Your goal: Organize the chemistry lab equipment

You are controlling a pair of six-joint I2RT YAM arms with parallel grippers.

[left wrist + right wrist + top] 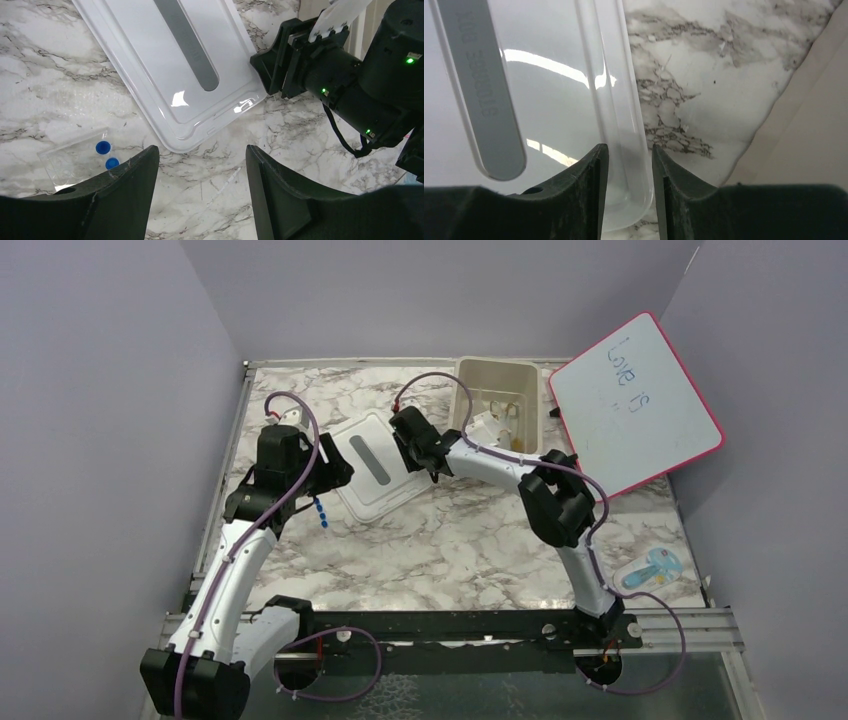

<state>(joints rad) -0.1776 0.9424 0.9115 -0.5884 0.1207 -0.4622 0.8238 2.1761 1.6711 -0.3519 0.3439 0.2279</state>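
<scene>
At the right rim of the white lid, your right fingers straddled the raised edge, still part open and not yet gripping it. I judged them about to clamp on it, probably to drag the lid out of the working area. It lay flat on the table, just left of the tub, which held a few small pieces. Your left fingers hung spread and empty over the table by the lid's near corner, likely kept clear of that pull. The packet of blue-capped tubes lay on the table just beside them, untouched. Another packet sat well apart, near the right arm's base.
</scene>
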